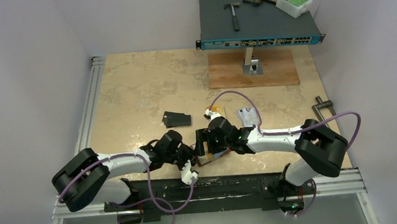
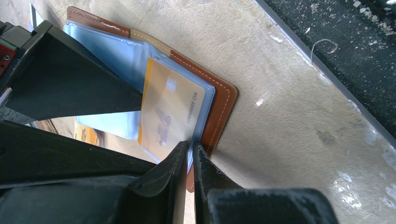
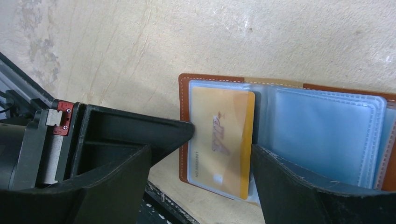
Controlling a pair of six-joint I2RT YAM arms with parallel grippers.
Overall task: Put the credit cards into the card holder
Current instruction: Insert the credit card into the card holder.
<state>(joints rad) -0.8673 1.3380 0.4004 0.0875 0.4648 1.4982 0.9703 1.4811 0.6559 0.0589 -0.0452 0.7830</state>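
The brown card holder point(image 1: 212, 159) lies open near the table's front edge, its light blue sleeves up. A gold-orange credit card point(image 3: 224, 140) sits almost fully inside the end sleeve, one long edge still showing. My left gripper point(image 2: 191, 151) is shut on the edge of that sleeve, beside the brown cover point(image 2: 223, 105); the gold card point(image 2: 170, 109) shows there too. My right gripper point(image 3: 222, 140) is open and straddles the card, one finger point(image 3: 177, 130) at the holder's outer edge, the other point(image 3: 280, 172) at the card's exposed edge. Black cards point(image 1: 177, 118), another gold card point(image 1: 215, 110) and a silvery card point(image 1: 246, 116) lie on the table.
A network switch point(image 1: 259, 22) with hammers and a white box on it stands at the back on a wooden board point(image 1: 252, 70). A metal handle point(image 1: 323, 106) lies at the right. The black front rail point(image 2: 355, 56) runs close beside the holder.
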